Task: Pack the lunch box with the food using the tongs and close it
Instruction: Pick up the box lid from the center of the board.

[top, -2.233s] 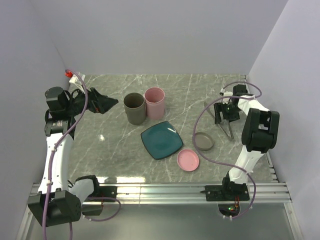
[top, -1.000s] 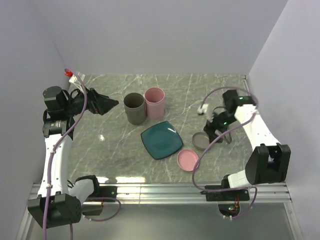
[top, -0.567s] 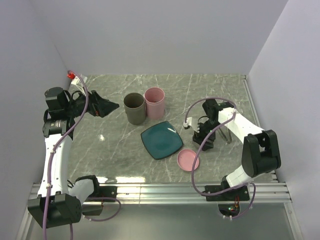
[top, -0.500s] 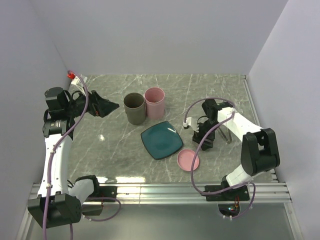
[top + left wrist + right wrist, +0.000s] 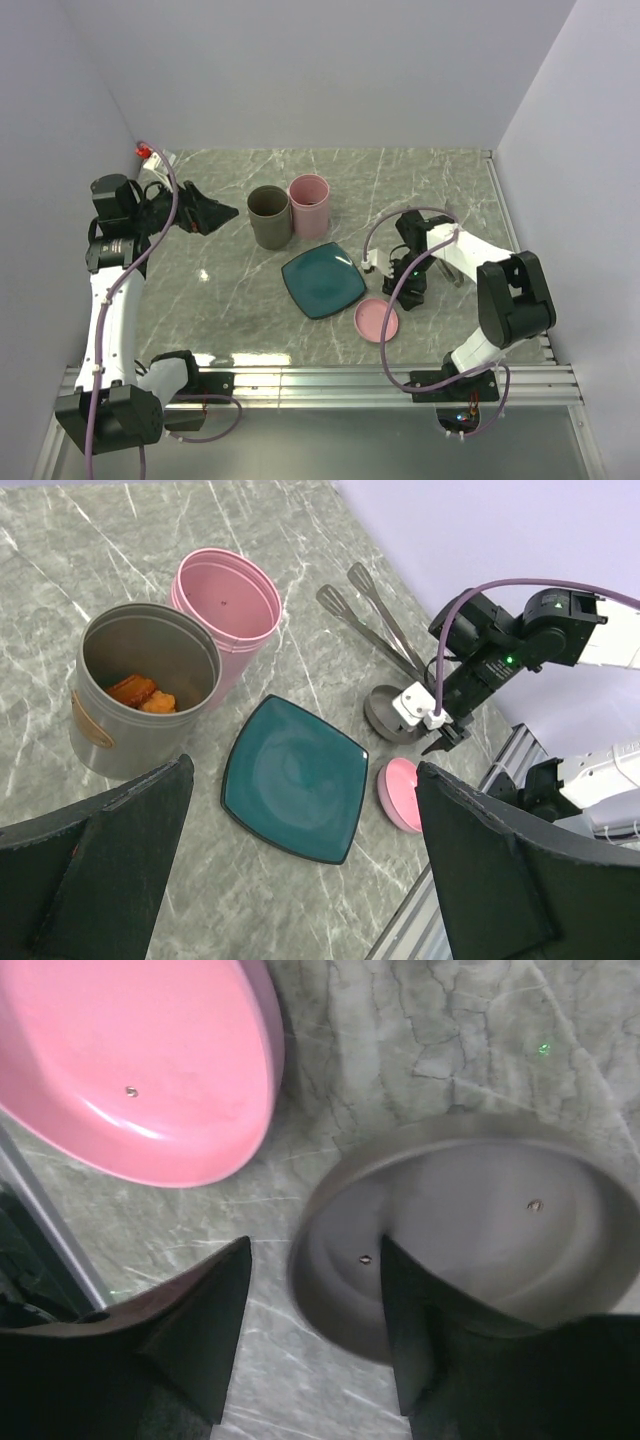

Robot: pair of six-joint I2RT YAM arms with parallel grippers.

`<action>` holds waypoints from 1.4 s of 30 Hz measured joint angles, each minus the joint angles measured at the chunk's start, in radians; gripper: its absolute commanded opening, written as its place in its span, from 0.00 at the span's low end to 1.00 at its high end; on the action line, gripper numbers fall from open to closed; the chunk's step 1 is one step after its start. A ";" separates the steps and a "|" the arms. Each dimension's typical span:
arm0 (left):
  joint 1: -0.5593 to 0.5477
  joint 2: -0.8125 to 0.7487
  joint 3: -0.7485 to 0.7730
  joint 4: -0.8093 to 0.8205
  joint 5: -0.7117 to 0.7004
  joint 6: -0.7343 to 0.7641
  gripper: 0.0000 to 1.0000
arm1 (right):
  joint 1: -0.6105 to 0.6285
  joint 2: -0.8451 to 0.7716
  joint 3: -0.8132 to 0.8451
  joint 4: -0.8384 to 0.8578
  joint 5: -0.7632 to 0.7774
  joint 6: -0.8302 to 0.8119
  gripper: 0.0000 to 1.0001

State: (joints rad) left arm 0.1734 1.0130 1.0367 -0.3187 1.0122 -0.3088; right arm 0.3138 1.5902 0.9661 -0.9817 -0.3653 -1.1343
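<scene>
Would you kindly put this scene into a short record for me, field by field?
grey canister: upright, open, holds the food
pink canister: upright, open, looks empty, beside the grey one
teal plate: bare, near both canisters
tongs: lying flat, beyond the grey lid
grey lid: on the table, next to the pink lid
left hand: open, raised, holding nothing
right hand: low over the grey lid, fingers apart, astride its rim
</scene>
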 measured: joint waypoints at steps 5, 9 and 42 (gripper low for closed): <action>0.000 0.008 0.000 -0.001 -0.007 0.004 0.99 | 0.000 0.005 -0.004 0.028 -0.002 0.017 0.30; 0.000 -0.003 0.000 -0.001 -0.033 0.008 0.99 | 0.000 0.000 0.013 0.023 -0.019 0.048 0.00; -0.210 -0.138 -0.173 0.763 -0.061 -0.964 0.99 | 0.364 -0.602 0.022 1.283 -0.405 0.762 0.00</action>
State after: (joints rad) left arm -0.0368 0.8749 0.8635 0.4442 0.9512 -1.2732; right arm 0.6781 0.9882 0.9882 0.3008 -0.7704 -0.3721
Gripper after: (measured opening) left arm 0.994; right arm 0.020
